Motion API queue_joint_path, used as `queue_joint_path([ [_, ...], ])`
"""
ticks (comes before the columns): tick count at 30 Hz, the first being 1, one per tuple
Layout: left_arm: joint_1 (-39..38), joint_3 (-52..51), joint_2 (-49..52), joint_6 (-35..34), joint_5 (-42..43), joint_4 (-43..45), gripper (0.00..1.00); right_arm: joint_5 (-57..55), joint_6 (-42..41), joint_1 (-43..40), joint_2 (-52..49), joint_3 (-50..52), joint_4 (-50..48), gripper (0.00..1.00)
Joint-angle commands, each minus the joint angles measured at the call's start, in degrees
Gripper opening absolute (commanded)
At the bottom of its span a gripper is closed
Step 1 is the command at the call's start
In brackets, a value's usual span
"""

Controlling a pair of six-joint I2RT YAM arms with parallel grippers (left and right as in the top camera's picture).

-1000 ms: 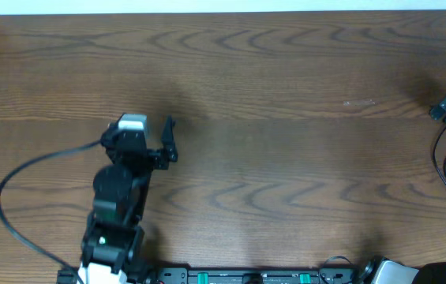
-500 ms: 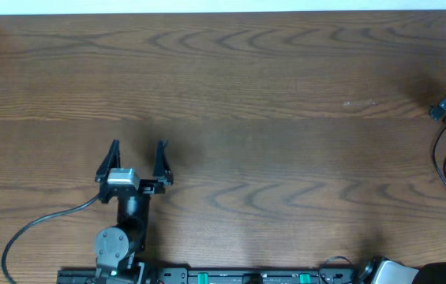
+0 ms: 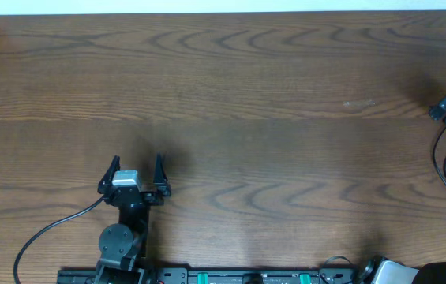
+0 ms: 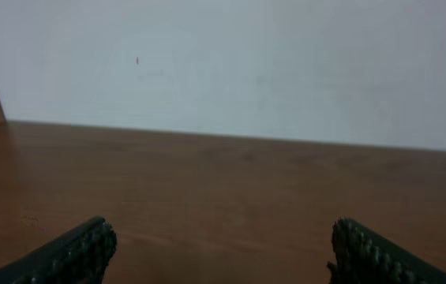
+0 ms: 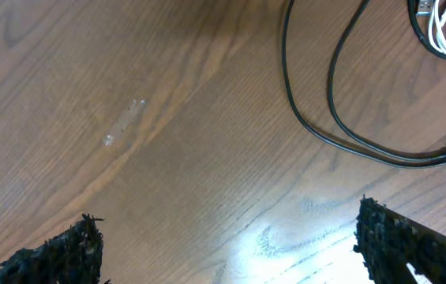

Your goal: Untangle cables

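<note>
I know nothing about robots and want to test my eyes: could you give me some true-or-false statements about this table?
1. The left gripper is open, holding nothing. True.
2. The right gripper is clamped on the thin black cord. False: it is open, and the cord lies untouched on the brown wooden table ahead of it.
3. The thin white cord lies at the table's middle. False: it shows only at the right wrist view's top right corner.
4. The black cord curves across the table. True.

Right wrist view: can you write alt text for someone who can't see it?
A black cable loops across a wooden table beside a white cable at top right. The right gripper, open and empty, frames the bottom.
</note>
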State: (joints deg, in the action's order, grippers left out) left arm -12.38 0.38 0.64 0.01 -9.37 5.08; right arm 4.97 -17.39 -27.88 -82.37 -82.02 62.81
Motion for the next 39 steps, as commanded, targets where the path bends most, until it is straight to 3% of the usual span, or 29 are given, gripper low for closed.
queue_joint_path([
  [1,0.28,-0.15,-0.57,0.37,-0.35,-4.26,0.88,0.09,-0.17,0.33,0.28,-0.79,0.02,0.99],
  [4,0.26,-0.15,-0.57,0.37,-0.33,-8.50,0.88,0.07,-0.17,0.33,0.28,-0.79,0.02,0.99],
  [13,0.33,-0.15,-0.57,2.10,0.00,-8.52,0.88,0.09,-0.17,0.33,0.28,-0.79,0.02,0.99],
  [26,5.40,-0.15,-0.57,2.73,8.98,-9.33,0.88,0.09,-0.17,0.33,0.28,-0.79,0.02,0.99],
  [39,8.83,-0.15,-0.57,2.69,10.25,-9.33,0.88,0.09,-0.17,0.33,0.28,-0.79,0.02,0.99],
])
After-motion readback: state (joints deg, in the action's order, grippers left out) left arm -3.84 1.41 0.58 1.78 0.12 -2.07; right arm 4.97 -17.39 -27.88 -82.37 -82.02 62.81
